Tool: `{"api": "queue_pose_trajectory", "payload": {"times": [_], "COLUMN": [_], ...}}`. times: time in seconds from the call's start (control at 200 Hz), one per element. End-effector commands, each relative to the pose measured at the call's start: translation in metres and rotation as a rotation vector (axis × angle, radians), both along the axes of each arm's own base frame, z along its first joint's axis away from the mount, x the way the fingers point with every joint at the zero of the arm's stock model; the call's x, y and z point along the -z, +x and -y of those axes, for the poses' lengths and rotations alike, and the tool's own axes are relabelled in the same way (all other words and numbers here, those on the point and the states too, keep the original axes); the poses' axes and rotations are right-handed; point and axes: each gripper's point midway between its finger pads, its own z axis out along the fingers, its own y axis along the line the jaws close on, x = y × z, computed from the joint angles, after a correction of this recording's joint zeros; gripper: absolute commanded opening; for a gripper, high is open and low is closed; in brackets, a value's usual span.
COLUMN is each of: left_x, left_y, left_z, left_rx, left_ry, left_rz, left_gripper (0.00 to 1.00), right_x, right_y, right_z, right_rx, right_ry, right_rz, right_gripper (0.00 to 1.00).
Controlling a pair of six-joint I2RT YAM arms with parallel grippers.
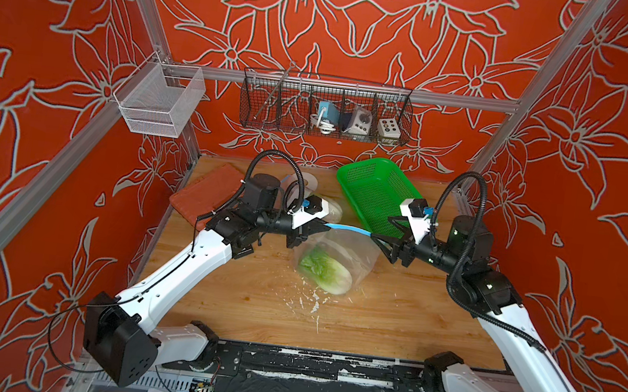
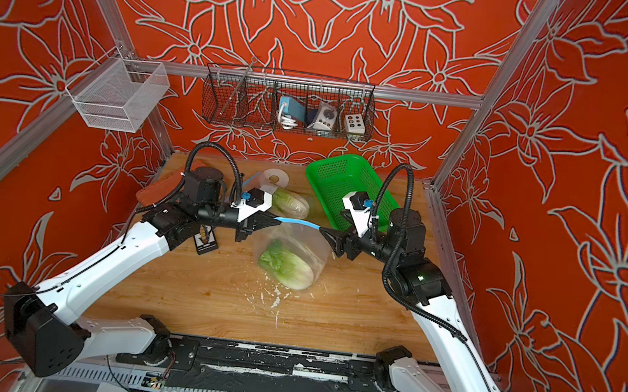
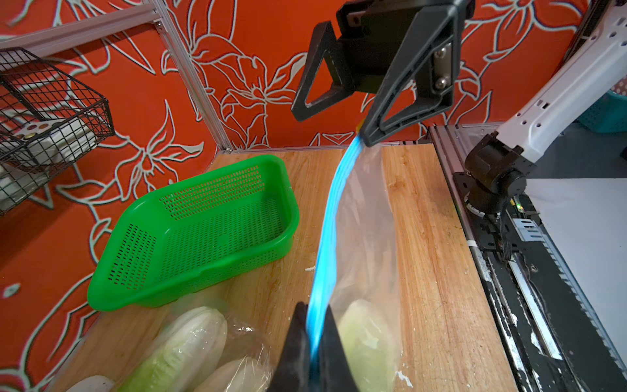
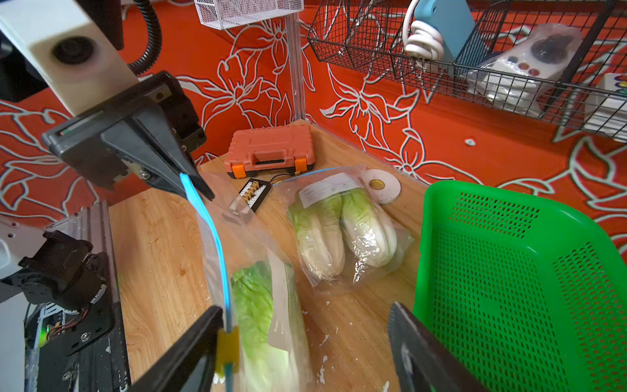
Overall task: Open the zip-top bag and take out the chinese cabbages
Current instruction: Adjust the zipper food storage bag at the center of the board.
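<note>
The left gripper [image 1: 325, 227] clamps its fingers [image 3: 293, 346] on the blue zip strip [image 1: 349, 230] of the zip-top bag [image 1: 358, 251]. The right gripper [image 4: 305, 309] holds its fingers [image 4: 424, 353] wide by the yellow slider [image 4: 227, 342], perhaps touching it. Bag and chinese cabbage [image 1: 325, 271] hang just in front of the green basket [image 1: 378, 192]. The film looks limp and slippery, likely best held by the stiffer strip.

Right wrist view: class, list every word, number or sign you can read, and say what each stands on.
Nothing here can be quoted as it reads.
Held zip-top bag, long white label: two lines of print, too blurred to read.
Second bag, wide white label: print and small icons, too small to read.
Elsewhere: no text visible.
</note>
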Motion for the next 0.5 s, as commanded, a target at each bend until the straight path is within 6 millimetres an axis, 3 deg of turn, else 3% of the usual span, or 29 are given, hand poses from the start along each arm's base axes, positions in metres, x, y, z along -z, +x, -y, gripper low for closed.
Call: {"api": "queue_pose_trajectory", "payload": {"times": [0.0,0.22,0.3,0.405,0.495], "left_x": [-0.013,-0.011,-0.009,-0.009,-0.009], "left_y": [-0.003,0.007,0.007,0.011,0.017], "left_z": [0.001,0.001,0.002,0.000,-0.004], "left_rx": [0.022,-0.011,-0.005,-0.020,-0.047], "left_ry": [-0.038,-0.049,-0.047,-0.051,-0.067], "left_rz": [0.030,-0.034,-0.050,-0.069,-0.110], "left_gripper": [0.00,0.00,0.00,0.00,0.00], "right_x": [-0.005,0.007,0.011,0.017,0.022], "right_y": [-0.014,-0.042,-0.037,-0.032,-0.029], "right_z": [-0.013,-0.027,-0.027,-0.025,-0.023], "right_rx": [-0.142,-0.337,-0.316,-0.294,-0.277], "right_ry": [0.030,0.053,0.050,0.023,-0.006], "right_rz": [0.013,-0.051,-0.053,-0.045,-0.036], "right_gripper": [0.76,0.71,0.60,0.38,0.37]}}
